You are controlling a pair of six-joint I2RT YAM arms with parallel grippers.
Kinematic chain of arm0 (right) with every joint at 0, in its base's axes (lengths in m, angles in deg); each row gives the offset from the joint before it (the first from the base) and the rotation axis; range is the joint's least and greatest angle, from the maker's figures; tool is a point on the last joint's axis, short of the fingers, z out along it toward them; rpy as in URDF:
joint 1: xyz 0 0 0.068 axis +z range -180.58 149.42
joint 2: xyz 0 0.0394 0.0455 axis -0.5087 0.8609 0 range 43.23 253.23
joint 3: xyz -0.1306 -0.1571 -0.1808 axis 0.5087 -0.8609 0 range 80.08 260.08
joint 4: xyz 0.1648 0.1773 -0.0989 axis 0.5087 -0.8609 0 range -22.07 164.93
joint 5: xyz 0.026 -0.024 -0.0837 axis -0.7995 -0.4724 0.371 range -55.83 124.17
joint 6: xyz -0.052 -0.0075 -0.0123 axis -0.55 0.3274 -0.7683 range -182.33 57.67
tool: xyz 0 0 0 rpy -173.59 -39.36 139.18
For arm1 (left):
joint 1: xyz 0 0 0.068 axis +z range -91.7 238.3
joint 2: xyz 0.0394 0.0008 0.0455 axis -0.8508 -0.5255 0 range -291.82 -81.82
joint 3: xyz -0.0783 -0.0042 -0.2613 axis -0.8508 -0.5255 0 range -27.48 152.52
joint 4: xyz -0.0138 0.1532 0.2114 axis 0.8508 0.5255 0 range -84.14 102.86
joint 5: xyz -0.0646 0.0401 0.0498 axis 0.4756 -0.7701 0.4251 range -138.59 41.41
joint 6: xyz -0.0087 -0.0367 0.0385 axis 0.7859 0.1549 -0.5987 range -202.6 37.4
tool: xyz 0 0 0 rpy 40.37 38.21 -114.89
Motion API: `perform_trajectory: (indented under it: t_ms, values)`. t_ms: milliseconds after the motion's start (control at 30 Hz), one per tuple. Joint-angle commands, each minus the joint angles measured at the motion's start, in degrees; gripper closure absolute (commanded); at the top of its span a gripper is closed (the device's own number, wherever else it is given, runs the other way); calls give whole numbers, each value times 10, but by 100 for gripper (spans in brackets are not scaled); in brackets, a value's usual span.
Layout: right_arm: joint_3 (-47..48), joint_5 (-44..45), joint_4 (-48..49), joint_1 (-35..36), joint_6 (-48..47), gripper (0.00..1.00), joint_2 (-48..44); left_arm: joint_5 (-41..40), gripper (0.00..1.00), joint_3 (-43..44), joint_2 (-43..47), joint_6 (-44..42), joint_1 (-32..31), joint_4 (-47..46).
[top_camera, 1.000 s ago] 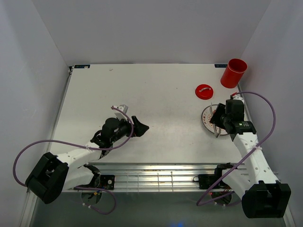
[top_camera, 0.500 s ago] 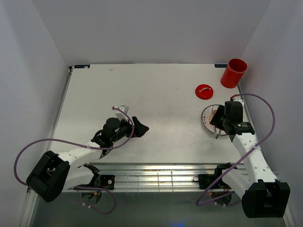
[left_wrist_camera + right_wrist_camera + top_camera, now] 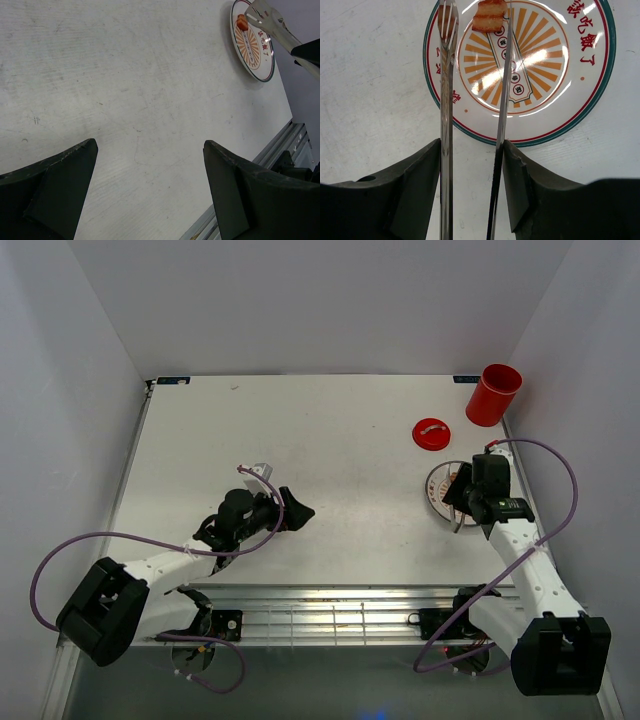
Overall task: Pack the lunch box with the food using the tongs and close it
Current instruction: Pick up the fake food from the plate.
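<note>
Tongs (image 3: 446, 100) clamped in right gripper (image 3: 472, 172) over plate (image 3: 590, 100) — food (image 3: 490, 17) between tips, left gripper (image 3: 150, 170) jaws apart

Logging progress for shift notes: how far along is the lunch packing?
Done: the right claw grips the tongs, and the lid lies off the lunch box. In hand: the tong tips are over food on the plate. Left: move the pieces into the box, then close it.
</note>
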Motion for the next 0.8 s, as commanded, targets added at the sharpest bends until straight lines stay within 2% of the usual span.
perform_trajectory:
  t_ms: [0, 767]
  values:
    - [-3, 4, 37, 3, 7, 44, 12, 8, 3, 14, -1, 1, -2, -3]
    - [-41, 2, 80, 2, 29, 48, 37, 6, 3, 14, 5, 1, -2, -1]
